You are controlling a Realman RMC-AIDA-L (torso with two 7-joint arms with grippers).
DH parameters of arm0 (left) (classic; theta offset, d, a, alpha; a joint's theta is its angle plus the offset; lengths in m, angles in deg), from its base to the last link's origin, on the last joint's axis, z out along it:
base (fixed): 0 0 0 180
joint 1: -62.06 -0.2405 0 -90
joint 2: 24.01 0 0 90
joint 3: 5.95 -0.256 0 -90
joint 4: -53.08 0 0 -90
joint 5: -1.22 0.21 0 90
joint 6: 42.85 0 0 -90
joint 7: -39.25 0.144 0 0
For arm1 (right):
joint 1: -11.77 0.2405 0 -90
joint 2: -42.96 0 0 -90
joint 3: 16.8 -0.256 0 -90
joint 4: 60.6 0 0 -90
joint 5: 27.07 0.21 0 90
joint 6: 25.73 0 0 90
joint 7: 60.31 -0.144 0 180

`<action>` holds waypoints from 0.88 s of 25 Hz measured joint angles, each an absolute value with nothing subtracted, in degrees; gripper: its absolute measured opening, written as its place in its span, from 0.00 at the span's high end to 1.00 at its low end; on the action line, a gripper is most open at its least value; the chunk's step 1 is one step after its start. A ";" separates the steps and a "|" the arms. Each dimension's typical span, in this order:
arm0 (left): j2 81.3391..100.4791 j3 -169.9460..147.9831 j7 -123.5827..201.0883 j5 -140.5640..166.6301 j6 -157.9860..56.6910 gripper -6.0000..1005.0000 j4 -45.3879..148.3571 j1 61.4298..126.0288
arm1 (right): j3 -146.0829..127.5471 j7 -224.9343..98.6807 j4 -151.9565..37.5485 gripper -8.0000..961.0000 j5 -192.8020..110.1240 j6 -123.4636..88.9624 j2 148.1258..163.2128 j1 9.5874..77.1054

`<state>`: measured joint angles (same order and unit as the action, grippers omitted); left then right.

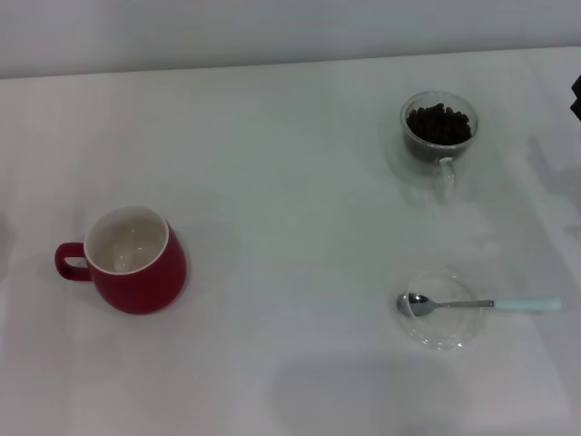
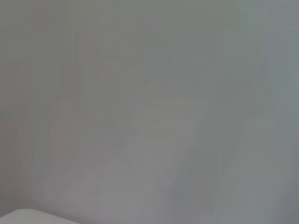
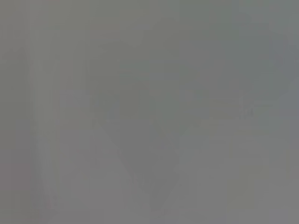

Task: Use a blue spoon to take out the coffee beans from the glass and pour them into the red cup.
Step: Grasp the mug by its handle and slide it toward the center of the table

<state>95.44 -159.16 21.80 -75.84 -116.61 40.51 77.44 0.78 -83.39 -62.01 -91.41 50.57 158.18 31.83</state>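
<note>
Two grippers: neither shows in the head view; both wrist views give only featureless grey, so I cannot tell how either stands or whether it holds anything.
Nearest item: the blue spoon (image 1: 481, 304) lies flat, bowl resting on a clear saucer (image 1: 442, 313) at the near right, pale handle pointing out to the right.
Mid field: the red cup (image 1: 134, 262) stands upright at the left, well apart from the spoon, handle to the left, inside apparently empty.
Far item: the glass (image 1: 439, 136) stands upright at the far right, holding the coffee beans (image 1: 439, 123).
Step in hand: none begun; spoon untouched, beans unscooped.
Next move calls for: the right arm, probably, reaching the spoon handle and pinching it clear of the saucer.
Table (image 1: 290, 182): white, bearing all items.
</note>
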 joint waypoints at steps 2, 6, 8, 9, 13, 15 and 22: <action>95.44 -159.01 21.78 -75.85 -116.72 0.11 40.50 77.04 | 0.78 -83.41 -61.98 0.11 -91.40 51.09 158.18 31.99; 95.44 -158.96 21.78 -75.85 -117.26 0.11 40.45 76.35 | 0.78 -83.51 -61.79 0.11 -91.34 51.19 158.18 32.28; 95.39 -159.28 22.11 -75.44 -117.54 0.11 40.54 76.17 | 0.78 -83.55 -61.71 0.11 -91.00 51.20 158.18 32.48; 95.38 -159.52 22.33 -75.19 -117.55 0.11 40.64 76.07 | 0.78 -83.55 -61.70 0.11 -90.70 51.20 158.18 32.58; 95.39 -160.36 25.09 -74.26 -118.67 0.11 40.96 74.18 | 0.74 -83.57 -61.55 0.11 -89.94 51.20 158.18 32.88; 95.45 -160.40 28.05 -74.05 -120.19 0.11 41.00 72.84 | 0.56 -83.58 -61.48 0.11 -89.84 51.19 158.18 33.07; 95.57 -161.18 35.79 -70.81 -123.00 0.11 40.45 68.85 | 0.06 -83.44 -61.20 0.11 -89.09 50.94 158.18 33.97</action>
